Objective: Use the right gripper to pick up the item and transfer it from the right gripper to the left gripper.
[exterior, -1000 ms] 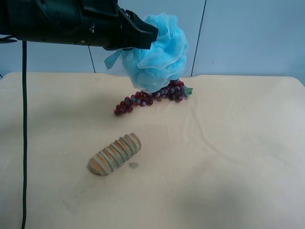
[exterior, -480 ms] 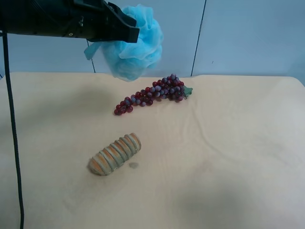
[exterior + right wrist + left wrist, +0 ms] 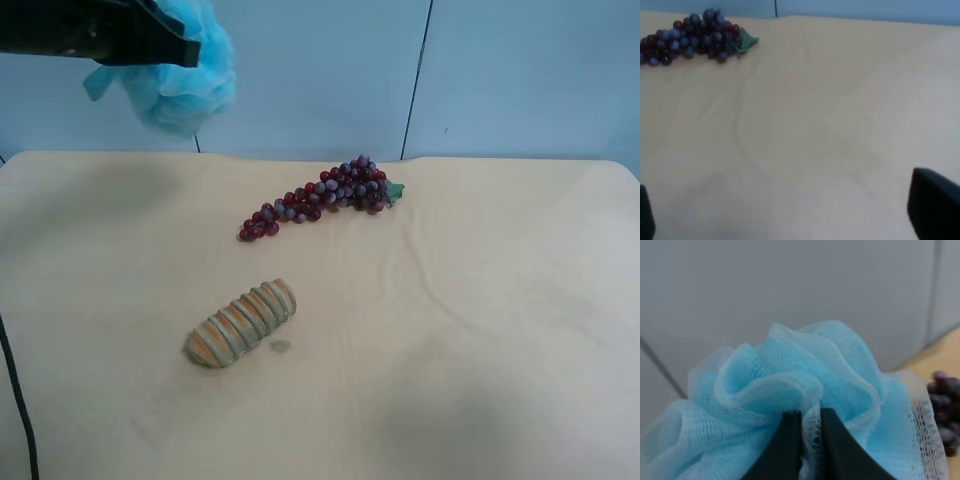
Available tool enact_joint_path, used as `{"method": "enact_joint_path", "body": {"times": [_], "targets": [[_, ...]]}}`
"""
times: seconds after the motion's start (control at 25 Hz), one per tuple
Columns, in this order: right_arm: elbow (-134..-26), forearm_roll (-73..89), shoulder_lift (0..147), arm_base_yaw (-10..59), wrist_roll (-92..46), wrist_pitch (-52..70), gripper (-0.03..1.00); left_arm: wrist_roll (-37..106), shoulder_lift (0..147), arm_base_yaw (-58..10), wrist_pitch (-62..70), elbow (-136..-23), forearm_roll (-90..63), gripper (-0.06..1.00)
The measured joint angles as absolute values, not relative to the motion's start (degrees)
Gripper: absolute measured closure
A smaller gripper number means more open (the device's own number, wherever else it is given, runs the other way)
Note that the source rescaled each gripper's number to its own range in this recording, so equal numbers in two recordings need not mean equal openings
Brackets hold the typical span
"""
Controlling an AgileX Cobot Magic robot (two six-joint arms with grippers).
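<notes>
The light-blue mesh bath pouf (image 3: 182,80) hangs high above the table at the far left of the exterior high view, held by the all-black arm's gripper (image 3: 175,45). In the left wrist view the left gripper (image 3: 810,440) is shut on the pouf (image 3: 790,385), its two black fingers pinching the mesh. The right gripper (image 3: 790,220) is open and empty. Only its black fingertips (image 3: 935,205) show at the edges of the right wrist view, high over bare tablecloth. The right arm is out of the exterior high view.
A purple-red grape bunch (image 3: 318,205) lies mid-table toward the back, also in the right wrist view (image 3: 692,37). A ribbed tan-and-orange loaf (image 3: 242,322) lies nearer the front. A thin black cable (image 3: 20,410) hangs at the left edge. The beige cloth (image 3: 480,300) covers the table.
The left gripper has carried the pouf leftward and a little upward, away from above the grapes to the far left of the exterior high view.
</notes>
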State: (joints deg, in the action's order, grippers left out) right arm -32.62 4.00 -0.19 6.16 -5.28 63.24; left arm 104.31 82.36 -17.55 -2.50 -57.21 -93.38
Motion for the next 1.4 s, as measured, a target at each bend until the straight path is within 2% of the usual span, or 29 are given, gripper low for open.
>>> {"method": "enact_joint_path", "body": {"times": [0.2, 0.44, 0.96, 1.4], "targets": [[-32.6, 4.0, -0.2, 6.2, -5.3, 63.2, -0.03, 103.7, 85.1, -5.0, 10.9, -57.2, -93.3, 0.94], [-32.6, 4.0, -0.2, 6.2, -5.3, 63.2, -0.03, 103.7, 91.7, 3.0, 21.1, -57.2, -92.7, 0.94], [-32.6, 4.0, -0.2, 6.2, -5.3, 63.2, -0.03, 103.7, 105.3, 4.0, 24.1, -57.2, -88.8, 0.94], [-32.6, 4.0, -0.2, 6.2, -5.3, 63.2, -0.03, 103.4, 106.4, 4.0, 24.4, -57.2, -88.6, 0.94]]}}
